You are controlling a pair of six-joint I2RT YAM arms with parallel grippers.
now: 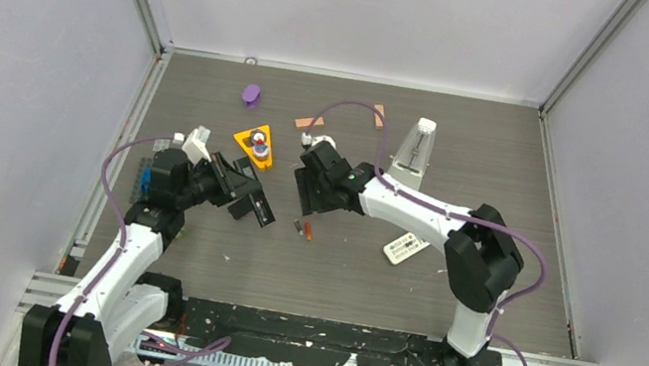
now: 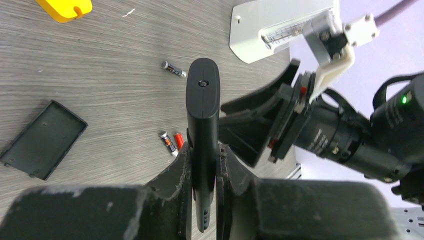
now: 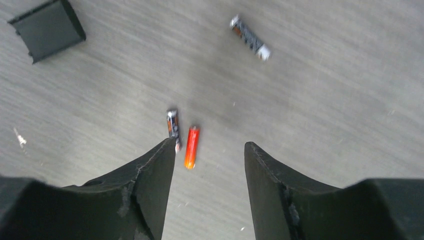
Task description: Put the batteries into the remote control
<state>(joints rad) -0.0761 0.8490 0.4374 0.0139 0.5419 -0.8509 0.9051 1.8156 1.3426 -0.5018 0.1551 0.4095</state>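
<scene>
I had the left gripper [image 2: 203,150] pinching the remote [image 2: 202,100] upright, presumably to offer it for loading, while the right gripper [image 3: 209,145] hung spread above two batteries [image 3: 191,146] lying mid-frame.

Two batteries [image 3: 191,146] adjacent (third battery [image 3: 250,37] apart)

Top cam: high at near edge, I see all of grey wood-grain tabletop [image 1: 503,174]. Wrist cams: close, angled down; all 3 share small red-orange cylinder battery [image 3: 191,140].
</scene>
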